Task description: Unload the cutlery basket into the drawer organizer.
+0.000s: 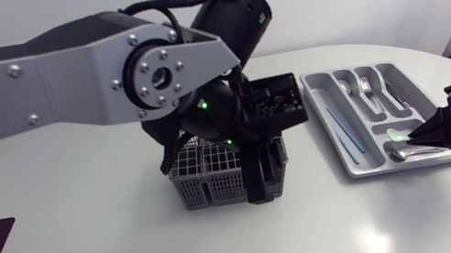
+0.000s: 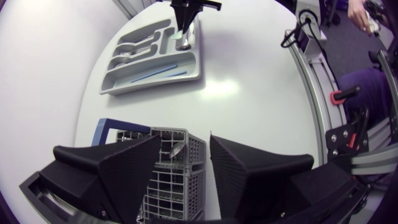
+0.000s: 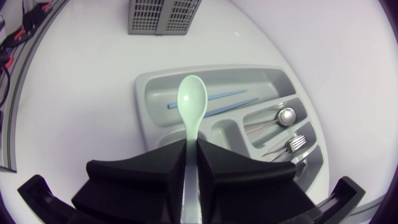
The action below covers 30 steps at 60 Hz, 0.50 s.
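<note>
Partly done: the drawer organizer (image 1: 307, 84), at 3 o'clock from the cutlery basket (image 1: 203, 182), already holds spoons (image 3: 286, 116), forks (image 3: 297, 143) and blue chopsticks (image 3: 224, 96). A pale green spoon (image 3: 191, 99) is clamped in the right gripper (image 3: 191, 149) above it. The left gripper (image 2: 185, 140) is spread wide over the basket, where one utensil (image 2: 176, 149) is seen.

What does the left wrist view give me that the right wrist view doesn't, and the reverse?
Left wrist only: the left gripper, fingers open above the grey mesh cutlery basket, and a silvery metal piece inside it. Right wrist only: a close look at the right gripper, fingers pinching the pale green plastic spoon by its handle from both sides. Both: the grey organizer tray, the blue chopsticks, the basket and the spoon.
</note>
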Tool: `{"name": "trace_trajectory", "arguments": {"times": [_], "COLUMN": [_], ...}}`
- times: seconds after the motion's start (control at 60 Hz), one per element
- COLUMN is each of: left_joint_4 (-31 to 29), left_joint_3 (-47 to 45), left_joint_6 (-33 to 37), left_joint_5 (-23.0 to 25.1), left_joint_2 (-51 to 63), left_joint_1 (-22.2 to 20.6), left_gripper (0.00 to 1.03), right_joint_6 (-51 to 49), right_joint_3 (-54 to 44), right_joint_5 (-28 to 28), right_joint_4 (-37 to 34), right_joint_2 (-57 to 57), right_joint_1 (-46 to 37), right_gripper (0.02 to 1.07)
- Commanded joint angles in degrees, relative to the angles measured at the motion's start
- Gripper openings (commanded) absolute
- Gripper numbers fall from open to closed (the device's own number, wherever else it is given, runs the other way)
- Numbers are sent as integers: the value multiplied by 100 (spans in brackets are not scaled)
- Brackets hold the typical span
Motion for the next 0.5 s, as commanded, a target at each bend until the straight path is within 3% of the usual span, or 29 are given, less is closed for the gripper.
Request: {"name": "trace_trajectory", "arguments": {"times": [0.0,0.233,0.483], "left_joint_4": [-30,-197,-311], "left_joint_3": [-140,62,273], "left_joint_6": [638,1358,1745], "left_joint_5": [-138,-560,-666], "left_joint_2": [228,500,755], "left_joint_1": [-103,-147,-6], "left_gripper": [73,73,73], "right_joint_6": [-726,-1051,-1165], "right_joint_3": [94,129,103], "right_joint_5": [198,805,1226], "right_joint_4": [-72,517,974], "right_joint_2": [204,371,556], "right_joint_1": [-44,-26,27], "right_gripper": [12,12,15]}}
